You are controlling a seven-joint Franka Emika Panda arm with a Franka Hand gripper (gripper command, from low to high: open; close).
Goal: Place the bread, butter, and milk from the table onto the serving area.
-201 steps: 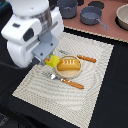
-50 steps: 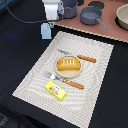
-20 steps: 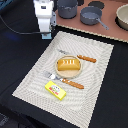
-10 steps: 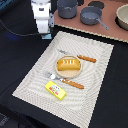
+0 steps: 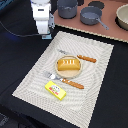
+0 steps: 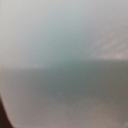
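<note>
The bread (image 5: 68, 63) lies on the tan plate (image 5: 55, 68) in the middle of the striped serving area (image 5: 95, 90). The butter (image 5: 55, 90) lies flat on the mat, nearer the camera than the plate. My gripper (image 5: 44, 31) hangs beside the mat's far corner on the exterior view's left, low over the pale-blue milk (image 5: 47, 35). Only a small part of the carton shows below the white hand. The wrist view is filled by a blurred pale blue-grey surface, the milk (image 6: 64, 64) seen very close. The fingers are hidden in both views.
An orange-handled knife (image 5: 86, 58) and fork (image 5: 74, 84) flank the plate. Behind the mat, a pinkish board (image 5: 107, 30) carries grey pots (image 5: 91, 15) and a bowl (image 5: 122, 15). The black table (image 5: 15, 60) spreads to the exterior view's left.
Over the last second my gripper has sunk slightly toward the milk at the mat's far corner. The bread has not moved, but the butter has; ten seconds ago the arm was over the plate.
</note>
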